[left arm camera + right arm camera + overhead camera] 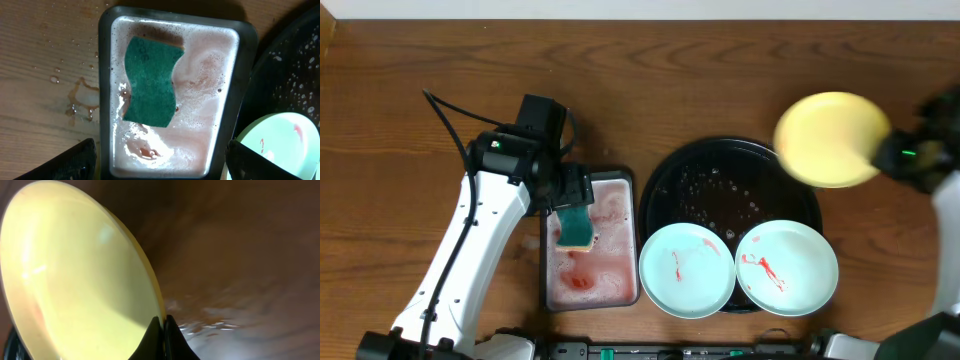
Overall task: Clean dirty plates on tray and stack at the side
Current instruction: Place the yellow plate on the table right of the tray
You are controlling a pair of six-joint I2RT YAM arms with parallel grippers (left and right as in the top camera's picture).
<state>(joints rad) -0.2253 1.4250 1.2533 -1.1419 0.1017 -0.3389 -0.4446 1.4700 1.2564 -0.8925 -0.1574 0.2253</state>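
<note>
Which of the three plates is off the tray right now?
The pale yellow plate, held in the right hand; both mint plates lie on the black tray, red-smeared.

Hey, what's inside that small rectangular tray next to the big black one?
A green sponge lies in pinkish, foamy water that fills the rectangular tray. The tray's floor cannot be seen, because the cloudy water and the sponge cover it.
</note>
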